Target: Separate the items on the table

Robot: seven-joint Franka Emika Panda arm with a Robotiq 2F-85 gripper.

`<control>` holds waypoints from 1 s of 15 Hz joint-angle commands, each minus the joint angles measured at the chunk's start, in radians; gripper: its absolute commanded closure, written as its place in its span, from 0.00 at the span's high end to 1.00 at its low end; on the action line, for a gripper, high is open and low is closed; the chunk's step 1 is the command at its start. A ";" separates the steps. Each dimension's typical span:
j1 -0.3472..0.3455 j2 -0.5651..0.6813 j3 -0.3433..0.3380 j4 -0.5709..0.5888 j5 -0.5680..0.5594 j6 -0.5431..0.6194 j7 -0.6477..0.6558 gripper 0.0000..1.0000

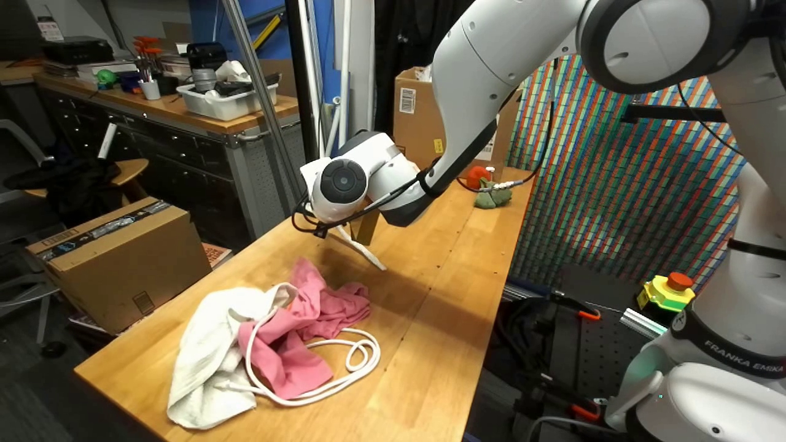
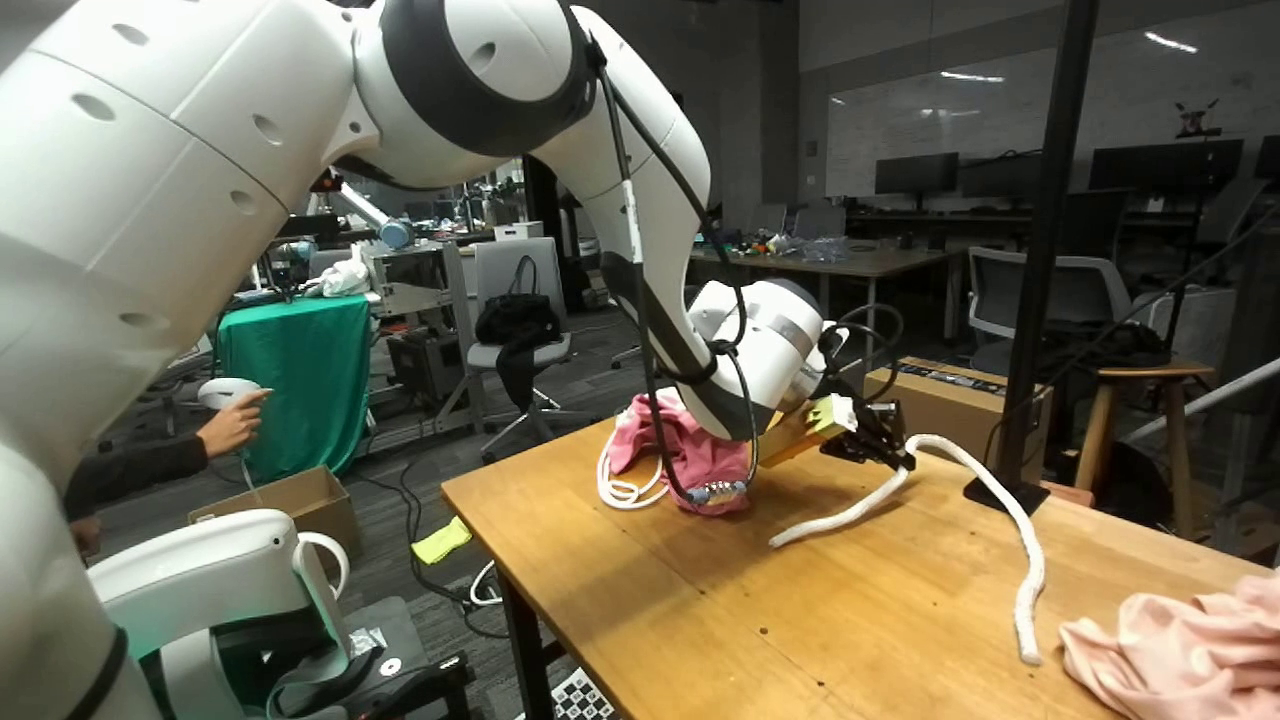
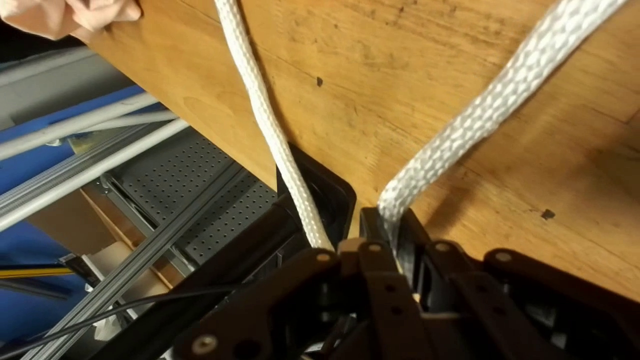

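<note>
A long white rope is pinched by my gripper, which is shut on it. Both lengths of this rope droop to either side, the ends at or just above the wooden table. In an exterior view the gripper hangs a little over the tabletop; in the view from elsewhere the wrist hides it. At the table's near end, a white cloth and a pink-red cloth lie bunched together. A second white cord loops over and around them. Apart from these sits a crumpled peach cloth.
A dark post rises at the table's edge, close to the rope. On the table's far end stand a cardboard box, a red round thing and a green soft thing. Another cardboard box is beside the table.
</note>
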 commanded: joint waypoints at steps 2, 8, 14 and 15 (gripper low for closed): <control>-0.006 0.000 -0.009 0.012 -0.008 0.011 0.017 0.40; -0.130 -0.046 0.133 -0.034 0.073 0.000 -0.089 0.84; -0.190 -0.189 0.230 -0.180 0.405 -0.022 -0.366 1.00; -0.187 -0.225 0.231 -0.213 0.455 -0.023 -0.401 1.00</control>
